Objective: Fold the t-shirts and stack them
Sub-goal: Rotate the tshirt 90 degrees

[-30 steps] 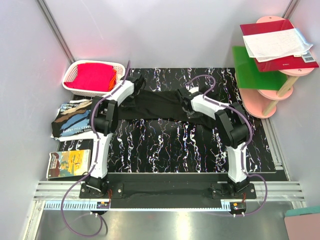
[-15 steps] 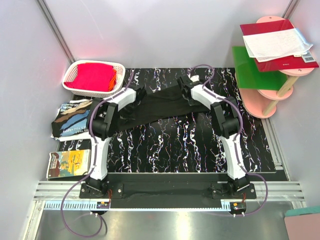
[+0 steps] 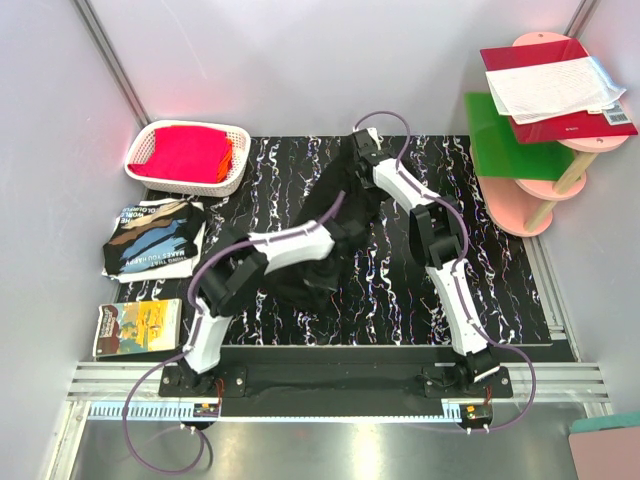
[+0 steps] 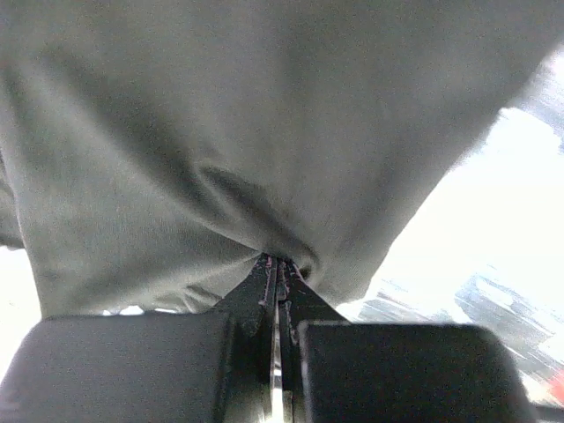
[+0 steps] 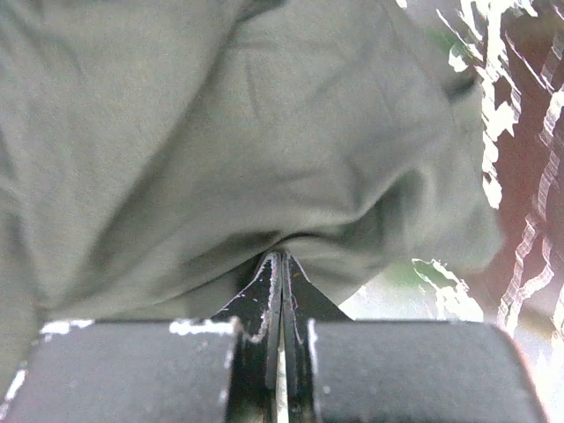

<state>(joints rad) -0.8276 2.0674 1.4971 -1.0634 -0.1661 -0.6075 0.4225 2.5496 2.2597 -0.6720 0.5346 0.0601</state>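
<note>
A black t-shirt [image 3: 322, 258] hangs bunched over the middle of the marbled mat, held by both arms. My left gripper [image 3: 345, 232] is shut on its cloth near the mat's centre; in the left wrist view the grey-looking fabric [image 4: 220, 132] fills the frame above the closed fingertips [image 4: 278, 264]. My right gripper [image 3: 360, 148] is shut on the shirt's far end near the mat's back edge; the right wrist view shows fabric [image 5: 220, 132] pinched at the fingertips [image 5: 282, 257]. A folded printed t-shirt [image 3: 152, 238] lies at the left.
A white basket [image 3: 140, 160] with red cloth [image 3: 190, 152] stands at the back left. A book [image 3: 138, 327] lies at the front left. A pink and green shelf stand [image 3: 545, 150] with a red book is at the right.
The left gripper swung from the mat's back left to its centre, dragging the shirt. The right gripper moved farther back. The shirt went from stretched sideways to bunched front-to-back.
</note>
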